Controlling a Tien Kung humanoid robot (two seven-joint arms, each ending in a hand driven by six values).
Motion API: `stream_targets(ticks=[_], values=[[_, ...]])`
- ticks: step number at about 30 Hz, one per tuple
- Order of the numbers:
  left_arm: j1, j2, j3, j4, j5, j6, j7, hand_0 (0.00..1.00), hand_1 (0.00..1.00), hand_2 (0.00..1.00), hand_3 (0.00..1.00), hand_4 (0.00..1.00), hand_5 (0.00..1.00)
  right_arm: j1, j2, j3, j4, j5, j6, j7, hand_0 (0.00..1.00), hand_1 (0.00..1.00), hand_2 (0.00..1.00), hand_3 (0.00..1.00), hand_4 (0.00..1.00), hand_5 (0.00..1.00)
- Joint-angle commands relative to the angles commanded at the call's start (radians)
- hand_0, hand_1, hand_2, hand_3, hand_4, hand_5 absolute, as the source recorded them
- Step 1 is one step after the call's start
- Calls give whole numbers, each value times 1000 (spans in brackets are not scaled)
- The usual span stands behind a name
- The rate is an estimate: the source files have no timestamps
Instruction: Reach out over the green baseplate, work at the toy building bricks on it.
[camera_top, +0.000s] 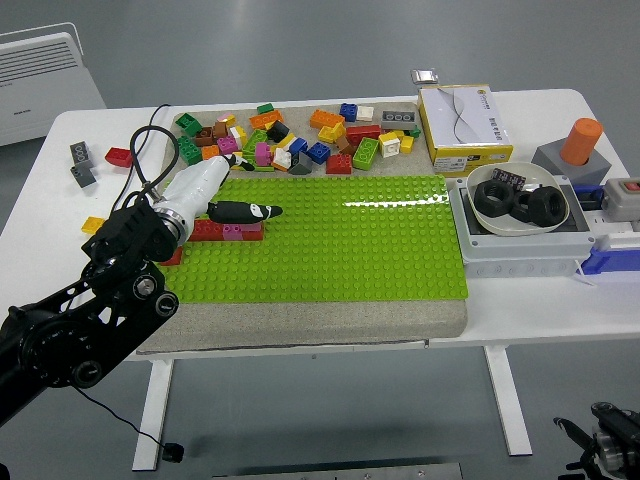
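Bricks (228, 231) on green baseplate (340, 240) | left hand (225, 205) hovering above, fingers extended, empty

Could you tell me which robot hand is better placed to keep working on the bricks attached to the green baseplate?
The left robot hand: it hovers directly over the red and magenta bricks on the green baseplate. The right shows only far below the table.

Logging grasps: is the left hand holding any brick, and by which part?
Nothing is held: the left hand hovers with fingers extended over the red and magenta bricks on the green baseplate.
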Motion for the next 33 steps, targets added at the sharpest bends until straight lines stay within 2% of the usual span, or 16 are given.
stream_targets(ticks=[5,19,33], values=[[4,-7,5,39,25,45,-35,978,951,893,629,957,990,3,-1,-1,2,3,-1,0,544,457,562,772,914,998],[6,-21,53,143,1,57,-54,980,951,893,627,950,998,9,-3,-11,11,13,-7,0,543,457,568,774,913,998],[9,-26,70,164,-22,82,-75,986,946,892,634,943,965,15,-3,-8,20,3,-8,0,546,464,568,775,913,998]])
